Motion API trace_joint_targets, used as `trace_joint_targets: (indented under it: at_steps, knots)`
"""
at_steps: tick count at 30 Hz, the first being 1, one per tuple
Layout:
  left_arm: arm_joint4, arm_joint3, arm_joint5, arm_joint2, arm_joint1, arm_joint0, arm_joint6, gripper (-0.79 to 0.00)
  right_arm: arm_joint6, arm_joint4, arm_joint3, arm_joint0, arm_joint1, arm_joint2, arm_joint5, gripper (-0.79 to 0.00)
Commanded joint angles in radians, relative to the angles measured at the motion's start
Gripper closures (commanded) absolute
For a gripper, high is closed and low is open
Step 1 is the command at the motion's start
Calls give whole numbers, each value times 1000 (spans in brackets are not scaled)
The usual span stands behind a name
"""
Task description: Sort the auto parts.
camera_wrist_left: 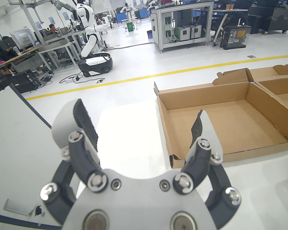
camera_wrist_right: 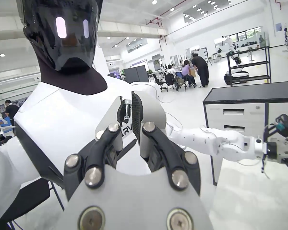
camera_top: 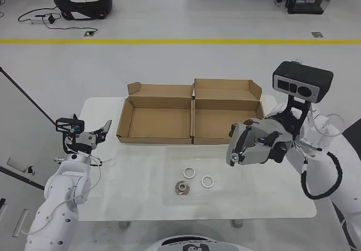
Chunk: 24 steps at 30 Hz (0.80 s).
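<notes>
Over the right side of the table point(camera_top: 136, 188), the right gripper point(camera_wrist_right: 130, 99) faces back at the robot, jaws pinching a small coiled metal part point(camera_wrist_right: 126, 108) that's mostly hidden behind the pads. The left gripper point(camera_wrist_left: 139, 120) sits by the table's left edge, jaws spread wide, holding nothing. Two white rings point(camera_top: 188, 172) and a metal hub point(camera_top: 181, 187) lie in front of the open cardboard boxes point(camera_top: 125, 119), too small to make out much detail.
</notes>
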<state>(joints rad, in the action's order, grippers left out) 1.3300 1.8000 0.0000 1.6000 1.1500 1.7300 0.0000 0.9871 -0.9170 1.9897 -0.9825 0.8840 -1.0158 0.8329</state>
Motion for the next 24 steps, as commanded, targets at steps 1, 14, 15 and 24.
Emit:
trace_joint_targets:
  at_steps: [1, 14, 15, 24]
  knots:
    - [0, 0, 0, 0, 0, 0, 0, -785, -8, -38, 10, -4, 6, 1, 8, 0]
    - [0, 0, 0, 0, 0, 0, 0, -785, -11, -187, 40, -22, 47, -20, 12, 0]
    - [0, 0, 0, 0, 0, 0, 0, -785, -7, -189, 39, -22, 51, -20, 7, 0]
    - [0, 0, 0, 0, 0, 0, 0, -785, -5, -190, 39, -22, 52, -20, 5, 0]
